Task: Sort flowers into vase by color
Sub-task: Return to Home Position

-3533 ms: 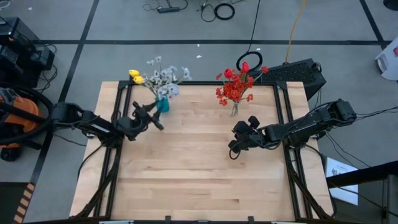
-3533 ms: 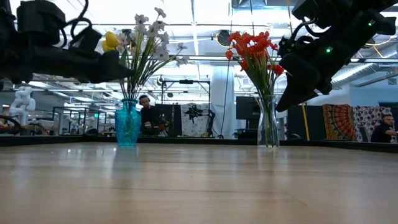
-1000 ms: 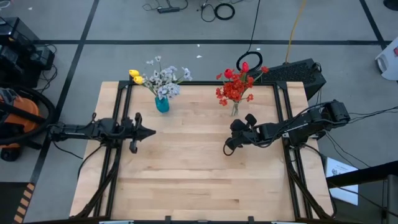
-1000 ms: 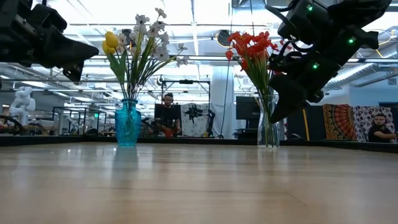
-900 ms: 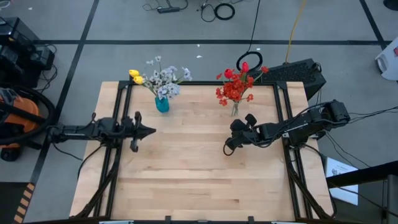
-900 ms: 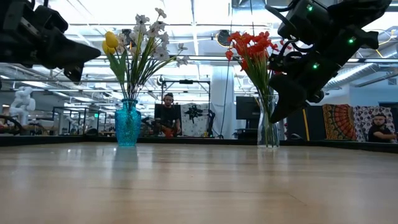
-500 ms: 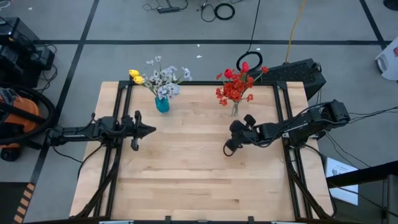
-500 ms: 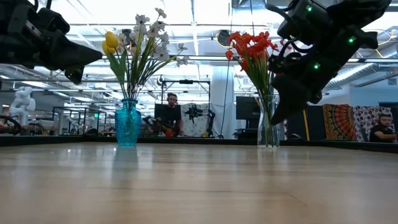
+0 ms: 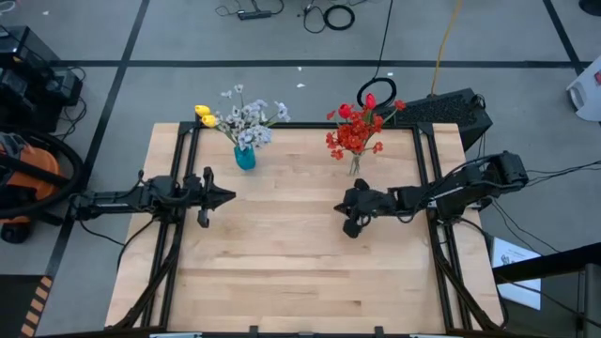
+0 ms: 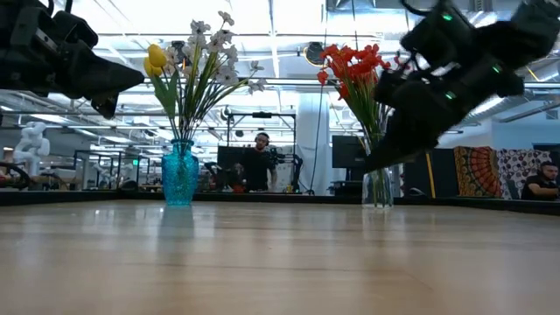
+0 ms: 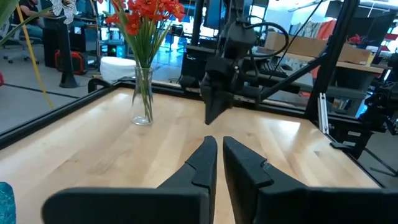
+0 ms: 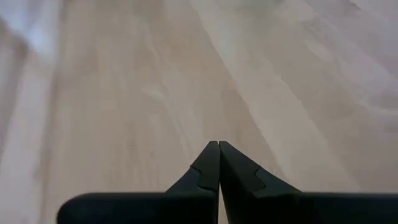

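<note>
The left tool [image 9: 225, 197] sits left of centre in the high view, reaching in over the left side of the wooden surface [image 9: 282, 272]. Its two fingers lie all but together, with only a thin slit between the tips, and they hold nothing. The right tool [image 9: 349, 225] sits right of centre in the same view, just below the clear vase [image 9: 354, 167] and apart from it. In the right wrist view its fingers are pressed tip to tip over bare wood, with nothing between them. In the low view this tool is a smeared dark shape at the upper right, overlapping the clear vase, and it appears to tilt down toward the surface.

All the flowers stand in the two vases along the upper edge of the surface in the high view. The blue vase [image 9: 245, 158], upper left of centre, holds the yellow flowers [image 9: 203, 115] on its left side and the white flowers [image 9: 249, 117] fanned out beside them. The clear vase, upper right of centre, holds the red flowers [image 9: 355, 131] in one upright bunch. The vases stand well apart.

In the low view a person [image 10: 260, 162] shows in the room between the two vases.
</note>
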`<state>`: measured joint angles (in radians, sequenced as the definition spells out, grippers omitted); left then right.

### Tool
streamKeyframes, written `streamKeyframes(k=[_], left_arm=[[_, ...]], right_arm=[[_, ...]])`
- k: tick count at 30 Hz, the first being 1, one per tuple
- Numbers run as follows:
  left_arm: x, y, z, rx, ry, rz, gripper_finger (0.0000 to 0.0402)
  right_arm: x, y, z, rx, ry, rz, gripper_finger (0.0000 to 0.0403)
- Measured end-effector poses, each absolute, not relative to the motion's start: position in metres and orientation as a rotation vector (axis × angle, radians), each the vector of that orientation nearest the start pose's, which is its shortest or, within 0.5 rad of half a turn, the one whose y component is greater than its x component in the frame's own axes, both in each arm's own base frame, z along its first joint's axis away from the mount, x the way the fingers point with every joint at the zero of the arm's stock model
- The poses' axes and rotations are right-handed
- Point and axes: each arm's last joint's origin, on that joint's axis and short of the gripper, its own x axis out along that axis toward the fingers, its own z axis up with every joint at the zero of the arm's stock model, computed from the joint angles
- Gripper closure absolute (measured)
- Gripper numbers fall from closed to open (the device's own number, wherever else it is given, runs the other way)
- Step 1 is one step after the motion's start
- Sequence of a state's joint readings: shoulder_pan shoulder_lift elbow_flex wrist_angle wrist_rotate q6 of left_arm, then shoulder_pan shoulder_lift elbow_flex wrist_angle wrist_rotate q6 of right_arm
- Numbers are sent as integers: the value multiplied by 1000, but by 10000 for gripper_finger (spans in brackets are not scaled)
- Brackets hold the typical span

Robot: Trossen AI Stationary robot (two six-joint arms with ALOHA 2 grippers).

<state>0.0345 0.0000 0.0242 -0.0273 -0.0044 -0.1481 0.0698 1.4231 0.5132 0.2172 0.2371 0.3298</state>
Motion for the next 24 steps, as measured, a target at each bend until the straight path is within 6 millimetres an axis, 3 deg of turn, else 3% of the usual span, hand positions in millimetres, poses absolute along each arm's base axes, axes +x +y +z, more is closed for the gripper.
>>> streamKeyframes(k=[5,9,14,19,24], left_arm=[[96,3,169,-150,-1,39,368],[96,3,169,-150,-1,39,367],[96,3,169,-150,-2,39,367],[96,3,169,-150,-1,38,367],[97,3,169,-150,0,38,367]], right_arm=[[228,10,125,262,508,-190,403],[203,2,120,325,336,-104,403],[171,-12,124,388,134,-54,403],[167,-22,139,347,61,32,403],[157,-33,146,330,69,-23,403]])
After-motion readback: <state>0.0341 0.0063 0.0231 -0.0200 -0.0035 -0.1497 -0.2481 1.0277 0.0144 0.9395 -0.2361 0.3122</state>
